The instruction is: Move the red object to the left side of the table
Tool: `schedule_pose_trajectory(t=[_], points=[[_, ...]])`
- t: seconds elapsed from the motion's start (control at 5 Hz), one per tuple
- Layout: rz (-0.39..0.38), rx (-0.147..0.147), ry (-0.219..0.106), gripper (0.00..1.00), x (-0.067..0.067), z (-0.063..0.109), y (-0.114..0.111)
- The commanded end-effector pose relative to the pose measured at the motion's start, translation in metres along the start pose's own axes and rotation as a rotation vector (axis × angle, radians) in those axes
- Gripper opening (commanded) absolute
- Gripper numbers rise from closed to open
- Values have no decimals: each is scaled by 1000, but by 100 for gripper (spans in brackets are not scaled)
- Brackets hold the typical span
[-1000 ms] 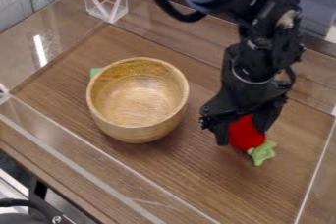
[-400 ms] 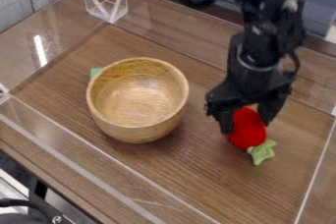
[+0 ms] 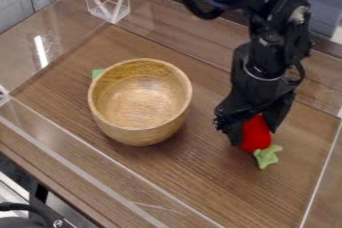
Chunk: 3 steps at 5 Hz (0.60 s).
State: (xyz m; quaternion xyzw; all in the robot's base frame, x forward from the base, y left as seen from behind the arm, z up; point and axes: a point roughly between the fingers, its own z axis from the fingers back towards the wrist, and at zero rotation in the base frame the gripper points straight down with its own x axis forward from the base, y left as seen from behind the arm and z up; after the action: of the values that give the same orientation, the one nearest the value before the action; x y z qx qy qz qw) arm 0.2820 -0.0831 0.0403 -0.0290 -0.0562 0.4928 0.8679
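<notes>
The red object [image 3: 257, 135], a small plump toy fruit with a light green leafy end [image 3: 269, 157], lies on the brown wood-grain table [image 3: 160, 187] at the right. My gripper [image 3: 253, 126] points straight down over it and is open. One dark finger stands on each side of the fruit, low near the tabletop. The black wrist hides the fruit's top. I cannot tell whether the fingers touch it.
A round light wooden bowl [image 3: 140, 99] stands left of the gripper, with a small green thing [image 3: 98, 73] peeking out behind it. Low clear acrylic walls [image 3: 40, 132] border the table. A clear folded stand [image 3: 107, 4] sits at the back left.
The gripper lifted slightly and has come back down around the red fruit, its wrist turned a little. Its jaws stay open. The fruit and bowl have not moved.
</notes>
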Motion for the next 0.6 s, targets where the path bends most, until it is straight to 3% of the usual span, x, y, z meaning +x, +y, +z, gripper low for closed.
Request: schedule_pose_trajectory(t=[0.0,0.2,0.4], points=[[18,-23,0,0,5,2,-10],[20,-10,24,0,9,2,-10],[-27,1,65,0,5,-3,-11]])
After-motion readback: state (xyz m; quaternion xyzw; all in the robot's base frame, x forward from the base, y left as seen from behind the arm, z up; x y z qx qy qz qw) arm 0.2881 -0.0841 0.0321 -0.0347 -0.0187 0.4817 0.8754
